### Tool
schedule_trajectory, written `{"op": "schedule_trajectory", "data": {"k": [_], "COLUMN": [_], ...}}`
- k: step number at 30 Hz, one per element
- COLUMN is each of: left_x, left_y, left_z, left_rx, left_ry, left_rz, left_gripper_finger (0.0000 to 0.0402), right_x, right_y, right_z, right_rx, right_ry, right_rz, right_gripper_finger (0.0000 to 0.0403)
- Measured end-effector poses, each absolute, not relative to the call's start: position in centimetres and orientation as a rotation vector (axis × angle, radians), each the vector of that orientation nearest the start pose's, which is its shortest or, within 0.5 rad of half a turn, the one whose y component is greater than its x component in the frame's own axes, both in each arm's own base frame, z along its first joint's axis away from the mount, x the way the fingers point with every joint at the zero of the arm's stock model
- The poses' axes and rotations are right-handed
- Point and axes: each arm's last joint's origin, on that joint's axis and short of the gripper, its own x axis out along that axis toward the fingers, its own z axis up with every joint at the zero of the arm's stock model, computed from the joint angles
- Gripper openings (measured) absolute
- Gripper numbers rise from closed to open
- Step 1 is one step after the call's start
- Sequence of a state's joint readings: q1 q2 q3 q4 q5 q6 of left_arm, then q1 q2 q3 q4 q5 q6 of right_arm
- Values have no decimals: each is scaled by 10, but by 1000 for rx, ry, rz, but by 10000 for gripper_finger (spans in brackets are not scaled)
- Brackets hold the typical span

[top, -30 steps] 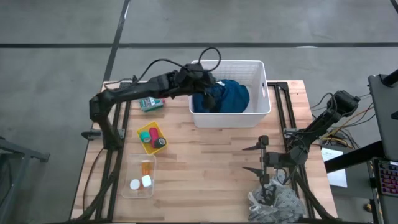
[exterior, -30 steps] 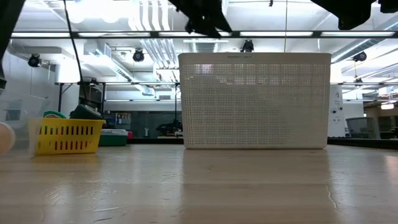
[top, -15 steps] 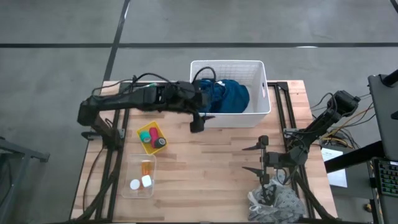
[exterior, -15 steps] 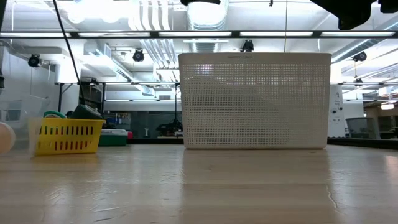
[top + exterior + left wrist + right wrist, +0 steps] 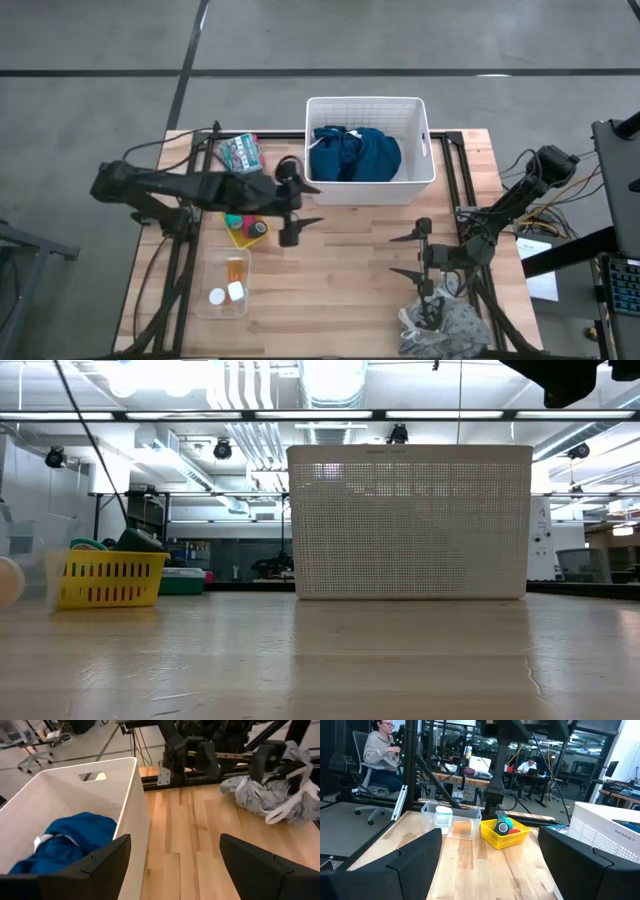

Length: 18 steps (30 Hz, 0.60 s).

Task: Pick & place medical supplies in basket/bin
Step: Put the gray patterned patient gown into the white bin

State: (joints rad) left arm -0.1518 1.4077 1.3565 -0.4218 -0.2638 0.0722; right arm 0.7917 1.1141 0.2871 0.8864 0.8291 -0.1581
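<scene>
- Lies crumpled in the lower right of the overhead frame, at the table's near right corner: grey-white patterned cloth (image 5: 440, 325), a loose heap with white ties trailing out, no clear long axis.
- Sits just below and slightly right of the right gripper (image 5: 396, 254) in that frame; near, yet apart.
- Shows the right gripper's fingers spread wide, empty, pointing toward frame left, so away from the cloth; probably calls for a turn and a reach back down before any grasp.
- Hovers far off at frame centre-left: left gripper (image 5: 314, 205), fingers likewise spread and holding nothing, over bare table (image 5: 340, 270) beside the yellow tray (image 5: 233, 238).
- Makes the right arm clearly the nearer one, judging by the gap.
- Looks soft and floppy; likely to sag and drag when lifted.
- Holds the blue garment (image 5: 360, 155) already: white tub (image 5: 368, 102), upper centre, well apart from the cloth.
- Stands at lower left: clear box (image 5: 205, 290).
</scene>
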Motion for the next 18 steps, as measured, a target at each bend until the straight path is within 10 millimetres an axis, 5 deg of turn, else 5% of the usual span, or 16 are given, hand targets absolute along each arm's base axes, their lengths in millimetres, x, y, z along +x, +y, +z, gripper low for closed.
{"op": "schedule_trajectory", "data": {"k": [10,18], "left_x": [241,188], "left_y": [-41,-33], "left_z": [313,288], "left_rx": [106,84], "left_ry": [247,69], "left_rz": [-77,-139], "left_gripper_finger": [310,310], "right_x": [156,156], "right_y": [128,128], "right_z": [206,206], "right_rx": [-115,-117], "right_ry": [-37,-36], "right_rz": [-41,-40], "right_gripper_finger": [327,327]}}
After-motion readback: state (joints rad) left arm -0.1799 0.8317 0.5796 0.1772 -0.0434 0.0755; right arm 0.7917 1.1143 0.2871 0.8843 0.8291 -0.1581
